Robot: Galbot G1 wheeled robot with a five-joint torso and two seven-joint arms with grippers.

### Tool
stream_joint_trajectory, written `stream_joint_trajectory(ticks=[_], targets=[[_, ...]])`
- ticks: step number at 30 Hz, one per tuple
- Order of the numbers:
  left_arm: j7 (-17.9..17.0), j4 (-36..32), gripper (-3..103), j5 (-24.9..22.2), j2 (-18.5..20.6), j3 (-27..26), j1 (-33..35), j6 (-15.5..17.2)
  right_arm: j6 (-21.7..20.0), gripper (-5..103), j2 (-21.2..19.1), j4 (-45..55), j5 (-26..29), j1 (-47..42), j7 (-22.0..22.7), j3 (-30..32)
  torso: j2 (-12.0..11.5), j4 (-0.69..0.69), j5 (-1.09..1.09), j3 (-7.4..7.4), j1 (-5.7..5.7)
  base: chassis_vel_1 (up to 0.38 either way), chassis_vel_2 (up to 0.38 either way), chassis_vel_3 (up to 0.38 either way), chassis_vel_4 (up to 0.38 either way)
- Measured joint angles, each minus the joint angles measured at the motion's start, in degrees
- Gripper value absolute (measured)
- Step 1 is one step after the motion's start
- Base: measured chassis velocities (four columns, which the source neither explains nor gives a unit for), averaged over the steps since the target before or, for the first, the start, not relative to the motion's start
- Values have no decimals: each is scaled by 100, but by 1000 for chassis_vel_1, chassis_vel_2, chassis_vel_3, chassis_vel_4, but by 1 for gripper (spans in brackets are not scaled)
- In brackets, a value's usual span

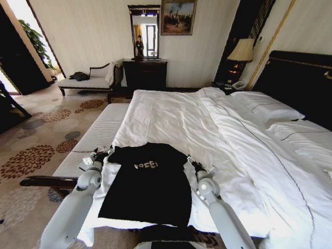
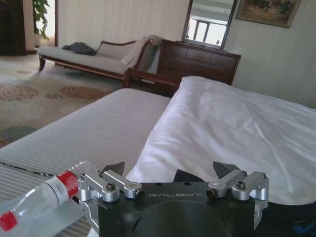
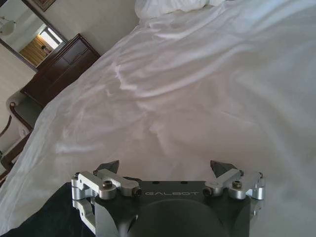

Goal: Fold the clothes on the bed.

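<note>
The black T-shirt [image 1: 148, 181] with white lettering lies flat, chest up, on the near corner of the white bed [image 1: 176, 111]. My left gripper [image 1: 101, 154] sits at the shirt's left shoulder, by the bed's edge. It is open [image 2: 169, 170], with a bit of black cloth [image 2: 185, 176] just beyond the fingers. My right gripper [image 1: 193, 165] rests at the shirt's right shoulder. It is open too [image 3: 165, 168], over white sheet, with the shirt's dark edge [image 3: 47, 217] beside it.
A pale striped bench [image 1: 96, 135] runs along the bed's left side, with a plastic bottle with a red label [image 2: 42, 197] on it near my left gripper. A chaise [image 1: 88, 80] and a dark dresser [image 1: 145, 72] stand against the far wall. The folded-back duvet [image 1: 249, 140] and pillows [image 1: 270, 110] lie to the right.
</note>
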Motion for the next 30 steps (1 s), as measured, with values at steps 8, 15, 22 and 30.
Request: stream_joint_trajectory(ticks=[8,15,22,30], targets=[[212,-355,100,-323,23,-271,287,95,20,100,75,-273,221,143,-366,-80,0,2,0,0,-1,0,0,0,0],[-25,-1009,100,-475,-200,-1081,737,-31,85,100,97,-653,146,412,-535,-149,0,3,1,0,0,0,0,0,0],[-123,-1234,100,-488,-197,-1469,1090,-39,92,98,90,-696,54,414,-627,-245,0,3,-1,0,-1,0,0,0,0],[-210,-1382,100,-474,-333,-1511,1218,-40,88,66,87,-645,-157,356,-666,-348,0,1,0,0,-1,0,0,0,0]])
